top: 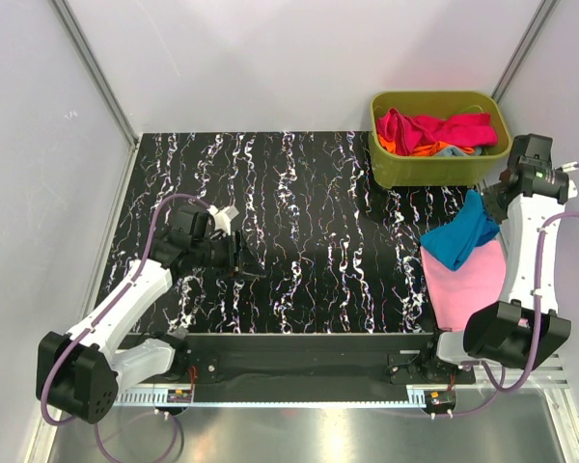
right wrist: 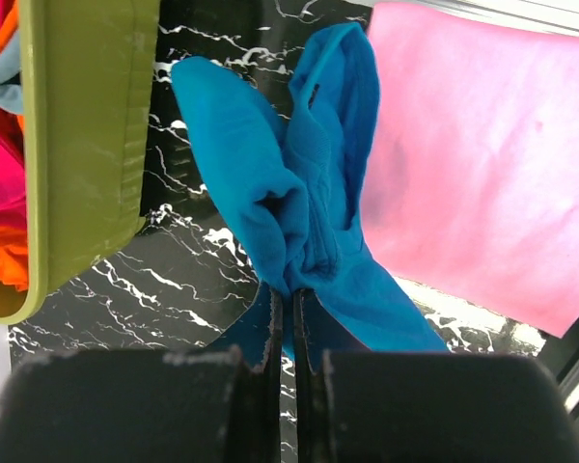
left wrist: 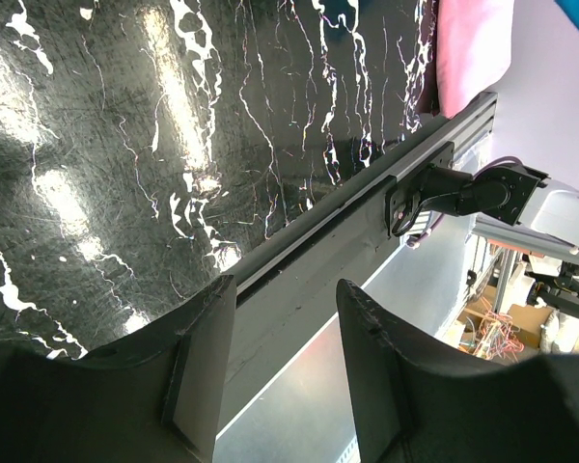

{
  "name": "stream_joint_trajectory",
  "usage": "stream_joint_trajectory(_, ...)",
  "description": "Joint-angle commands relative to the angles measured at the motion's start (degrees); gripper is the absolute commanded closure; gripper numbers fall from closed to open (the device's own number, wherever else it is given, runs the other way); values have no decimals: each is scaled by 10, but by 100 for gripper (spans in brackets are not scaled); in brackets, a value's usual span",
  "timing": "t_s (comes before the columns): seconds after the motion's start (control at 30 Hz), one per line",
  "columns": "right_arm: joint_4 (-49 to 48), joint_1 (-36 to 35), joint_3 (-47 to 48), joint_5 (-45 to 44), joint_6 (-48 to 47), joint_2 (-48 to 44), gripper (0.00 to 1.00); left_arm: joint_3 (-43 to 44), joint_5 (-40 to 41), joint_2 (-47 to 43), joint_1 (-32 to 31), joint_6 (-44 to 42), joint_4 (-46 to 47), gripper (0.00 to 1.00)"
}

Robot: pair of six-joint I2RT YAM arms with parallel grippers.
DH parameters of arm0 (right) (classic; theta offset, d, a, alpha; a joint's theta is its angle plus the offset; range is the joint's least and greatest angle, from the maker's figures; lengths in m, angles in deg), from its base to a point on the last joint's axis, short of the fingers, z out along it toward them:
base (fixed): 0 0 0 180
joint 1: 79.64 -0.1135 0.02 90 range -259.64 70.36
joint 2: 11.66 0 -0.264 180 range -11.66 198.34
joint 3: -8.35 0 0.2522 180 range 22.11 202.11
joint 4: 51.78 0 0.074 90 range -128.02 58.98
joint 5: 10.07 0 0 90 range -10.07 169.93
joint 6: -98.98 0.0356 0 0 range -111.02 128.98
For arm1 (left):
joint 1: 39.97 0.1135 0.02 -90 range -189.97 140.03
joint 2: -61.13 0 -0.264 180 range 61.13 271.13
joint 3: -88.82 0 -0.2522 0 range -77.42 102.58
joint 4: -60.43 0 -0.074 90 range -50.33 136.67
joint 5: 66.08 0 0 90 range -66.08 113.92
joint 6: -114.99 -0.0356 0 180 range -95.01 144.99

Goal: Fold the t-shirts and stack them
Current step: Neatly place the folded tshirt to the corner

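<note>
Broadly, the black, white-veined surface [top: 299, 222] carries a flat light pink cloth t-shirt [top: 468, 285] at its right edge. Behind it, an olive-green plastic tub [top: 434, 166] holds crumpled magenta and orange shirts [top: 444, 127]. The right hand [right wrist: 291, 311] pinches a bunched cyan-blue cloth t-shirt [right wrist: 270, 193] that overlaps the pink one's far corner. The left hand [left wrist: 285, 294] hovers partly spread and empty above the surface's near edge.
</note>
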Motion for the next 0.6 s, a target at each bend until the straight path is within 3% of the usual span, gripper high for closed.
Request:
stream_joint_trajectory(0.0, 0, 16, -15, 10, 6, -34, 100, -2, -22, 0, 4, -5, 22, 49)
stream_joint_trajectory(0.57, 35, 87, -85, 22, -50, -100, 100, -5, -31, 13, 4, -5, 24, 49)
